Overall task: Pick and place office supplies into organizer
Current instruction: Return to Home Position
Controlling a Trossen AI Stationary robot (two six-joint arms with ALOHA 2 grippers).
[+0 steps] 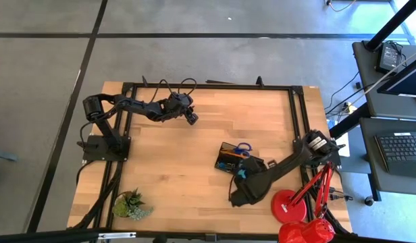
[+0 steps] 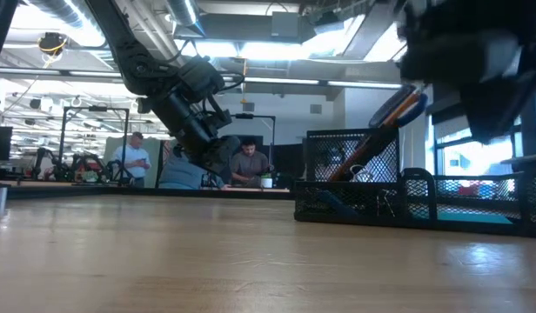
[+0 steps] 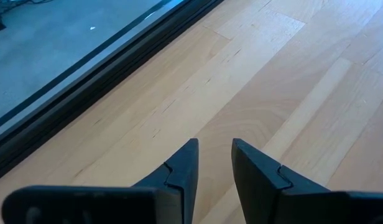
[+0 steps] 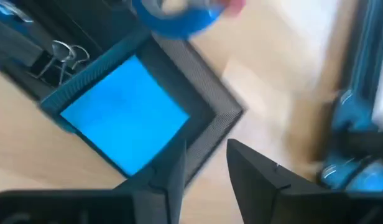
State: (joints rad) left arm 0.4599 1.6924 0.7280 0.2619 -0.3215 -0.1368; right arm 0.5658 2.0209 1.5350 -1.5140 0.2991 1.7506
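The black mesh organizer (image 1: 226, 162) stands right of the table's middle. Blue-handled scissors (image 1: 244, 148) stick up from it, leaning, beside orange pencils (image 2: 398, 113). In the right wrist view a square blue note pad (image 4: 126, 112) lies flat in one compartment, with binder clips (image 4: 58, 56) in the compartment beside it. My right gripper (image 4: 207, 155) hovers open above the organizer's near corner, nothing between its fingers. My left gripper (image 3: 215, 152) is open over bare wood near the table's far edge (image 1: 191, 116).
A red desk lamp (image 1: 296, 209) stands at the near right corner, close to my right arm. A small green plant (image 1: 132, 204) sits near the near left corner. A black frame rail (image 3: 86, 81) runs along the table's far edge. People (image 2: 133, 161) are seen in the room behind.
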